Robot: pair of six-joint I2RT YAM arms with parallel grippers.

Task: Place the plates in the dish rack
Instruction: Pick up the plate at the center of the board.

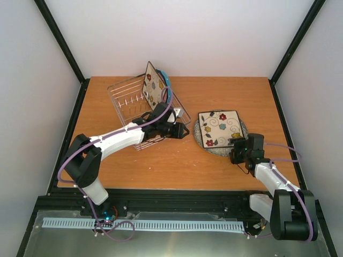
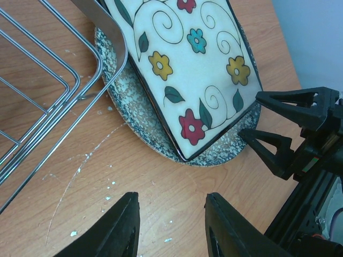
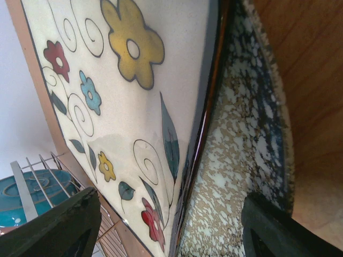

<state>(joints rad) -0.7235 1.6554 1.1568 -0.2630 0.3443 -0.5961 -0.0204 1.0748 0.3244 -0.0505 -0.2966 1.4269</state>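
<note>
Dish rack (image 1: 126, 101) at 10 o'clock of table centre holds upright flowered plate (image 1: 154, 85), with blue plate (image 3: 48, 184) behind it. At 3 o'clock, flat flowered plate (image 1: 220, 127) lies on grey speckled plate (image 2: 136, 115). Left gripper (image 2: 171, 198) by rack's 4 o'clock corner, jaws partly spread, empty. Right gripper (image 2: 252, 115) at stack's 5 o'clock edge, jaws spread.
</note>
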